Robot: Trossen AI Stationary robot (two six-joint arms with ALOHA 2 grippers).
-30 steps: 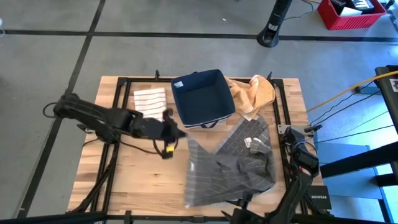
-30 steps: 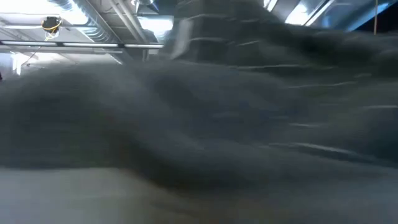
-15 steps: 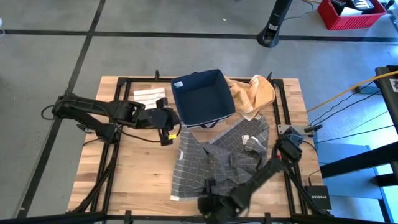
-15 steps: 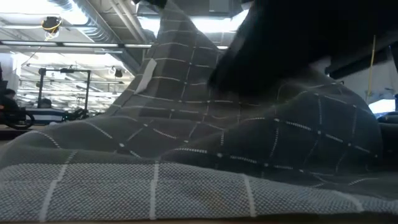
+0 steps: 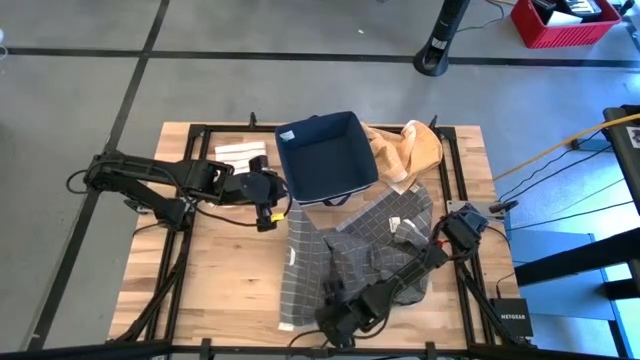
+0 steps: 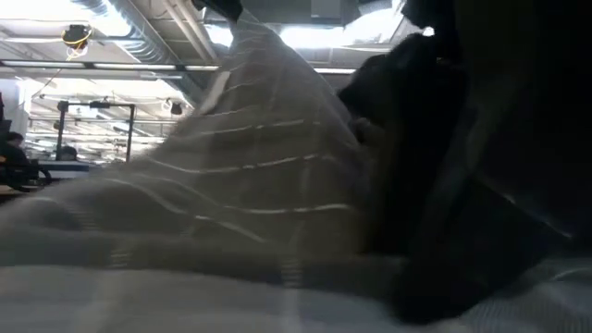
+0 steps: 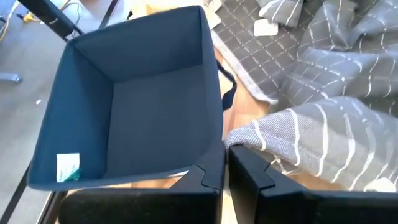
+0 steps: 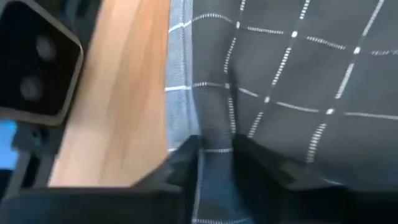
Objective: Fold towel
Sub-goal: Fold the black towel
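we see the right gripper (image 8: 214, 158) pinching the towel (image 5: 350, 260) at its near edge, the left gripper (image 7: 227, 171) clamped on its far-left corner; cloth stretches between.

Grey woven cloth towel (image 5: 365, 255) is lying matt on bare wood table (image 5: 210, 280); blue fabric bin (image 5: 325, 157) is looking smooth.
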